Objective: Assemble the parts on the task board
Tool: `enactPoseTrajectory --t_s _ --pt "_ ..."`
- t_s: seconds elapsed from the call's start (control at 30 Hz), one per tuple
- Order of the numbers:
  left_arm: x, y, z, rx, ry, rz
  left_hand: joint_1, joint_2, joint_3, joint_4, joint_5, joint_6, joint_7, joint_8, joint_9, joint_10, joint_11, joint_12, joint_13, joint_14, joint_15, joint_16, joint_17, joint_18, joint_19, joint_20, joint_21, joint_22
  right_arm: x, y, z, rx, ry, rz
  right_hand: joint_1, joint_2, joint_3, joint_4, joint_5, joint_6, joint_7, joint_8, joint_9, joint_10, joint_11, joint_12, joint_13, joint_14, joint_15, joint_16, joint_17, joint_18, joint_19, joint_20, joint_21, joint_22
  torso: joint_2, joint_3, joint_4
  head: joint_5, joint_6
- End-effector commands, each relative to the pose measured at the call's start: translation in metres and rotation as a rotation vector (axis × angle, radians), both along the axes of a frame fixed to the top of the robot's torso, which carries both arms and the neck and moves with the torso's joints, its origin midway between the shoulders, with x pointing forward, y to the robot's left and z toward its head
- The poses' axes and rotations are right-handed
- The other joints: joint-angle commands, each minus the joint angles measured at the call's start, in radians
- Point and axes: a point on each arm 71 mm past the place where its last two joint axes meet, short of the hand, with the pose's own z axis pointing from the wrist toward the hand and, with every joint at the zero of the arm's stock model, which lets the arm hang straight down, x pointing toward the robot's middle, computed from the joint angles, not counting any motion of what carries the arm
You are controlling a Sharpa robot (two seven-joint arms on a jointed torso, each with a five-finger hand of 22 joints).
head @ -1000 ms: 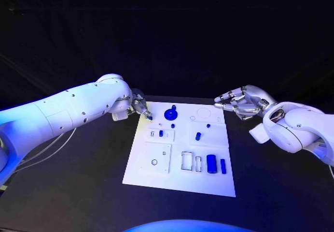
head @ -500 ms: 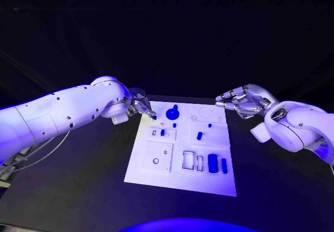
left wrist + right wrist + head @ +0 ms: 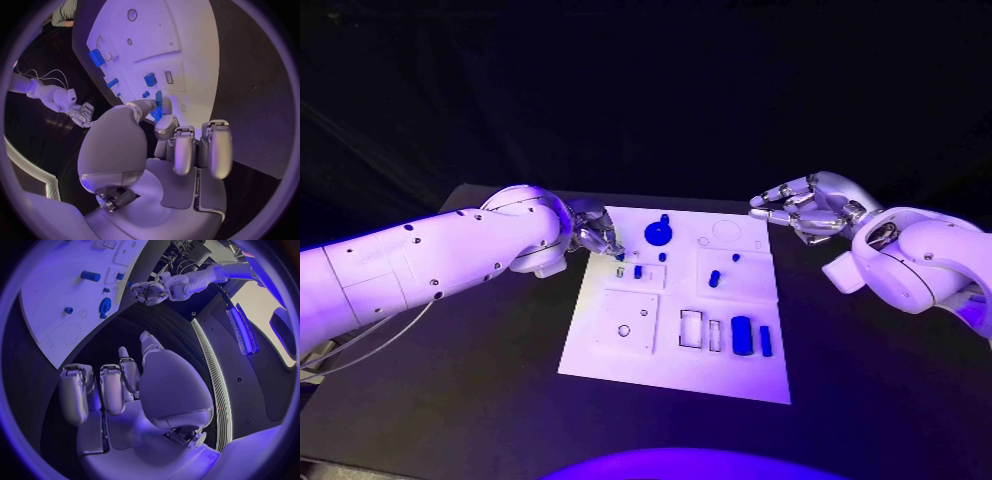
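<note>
Head view inventory: white task board, blue parts, two silver hands

Head view, item one: flat white rectangular task board [image 3: 678, 345] at the middle of the black table [image 3: 473, 390]. Far end of the board: a round blue gear-shaped part [image 3: 656, 235]. Middle: several small blue pegs, among them a short blue peg [image 3: 713, 279]. Near end, right side: a larger blue rectangular block [image 3: 741, 335] beside a slim blue bar [image 3: 764, 341].

Item two: silver left hand [image 3: 596, 233], at the board's far left corner, fingertips down at the board's edge. The left wrist view adds what the head view hides: thumb and one finger meet on a small blue piece [image 3: 157, 111] just over the white surface, the remaining fingers [image 3: 215, 147] curled in beside them. The hand appears to pinch this piece; the contact itself is partly covered.

Item three: silver right hand [image 3: 802, 210], beyond the board's far right corner, apart from it. The right wrist view shows its fingers [image 3: 112, 387] curled inward over the dark table with nothing between them, and, across the board, the left hand [image 3: 149, 292] at the opposite corner.

Change against the earlier frames: the left hand sits slightly nearer along the board's left edge, raised a little; the right hand keeps its place and its clenched posture. Parts on the board lie as before.
</note>
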Motion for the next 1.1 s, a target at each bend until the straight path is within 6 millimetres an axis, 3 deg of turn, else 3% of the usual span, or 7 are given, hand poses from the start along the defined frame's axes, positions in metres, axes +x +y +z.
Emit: enactPoseTrajectory --t_s 0.03,0.27,1.1 --pt "-0.002 -0.002 0.001 0.013 -0.072 0.01 0.001 -0.01 0.172 -0.178 0.006 0.02 -0.01 -0.003 -0.002 0.009 -0.003 0.002 0.002 0.092 -0.008 0.005 0.22 -0.018 0.058 -0.008 0.005 0.184 -0.001 0.0 0.0 0.004 -0.004 0.009 -0.005 0.004 -0.004 0.004 0.004 0.004 0.0 -0.004 0.0 0.006 -0.001 0.003 0.027 0.063 -0.006 -0.002 0.096 0.015 0.045 -0.01 -0.001 0.183 0.0 -0.0013 -0.0004 0.001 -0.001" --pt "-0.006 -0.002 -0.003 0.012 -0.071 0.015 0.001 -0.011 0.173 -0.179 0.008 0.022 -0.01 -0.005 -0.002 0.012 -0.003 0.003 0.005 0.092 -0.009 0.005 0.22 -0.018 0.059 -0.009 0.006 0.186 -0.001 0.0 0.0 0.004 -0.005 0.008 -0.005 0.004 -0.004 0.004 0.004 0.004 0.0 -0.004 0.0 0.006 -0.001 0.003 0.027 0.063 -0.006 -0.002 0.096 0.015 0.045 -0.01 -0.001 0.183 0.0 0.0002 -0.0006 0.003 -0.004" --pt "-0.012 -0.003 -0.018 0.093 -0.06 -0.019 -0.001 -0.014 0.174 -0.18 0.014 0.025 -0.011 -0.007 -0.003 0.013 -0.004 0.001 0.003 0.092 -0.01 0.005 0.22 -0.019 0.061 -0.009 0.008 0.188 -0.001 0.0 0.001 0.005 -0.007 0.009 -0.007 0.006 -0.005 0.005 0.006 0.004 0.0 -0.004 0.0 0.006 -0.001 0.003 0.027 0.063 -0.006 -0.002 0.096 0.015 0.046 -0.01 -0.001 0.183 0.0 -0.0005 -0.0004 0.004 -0.008"
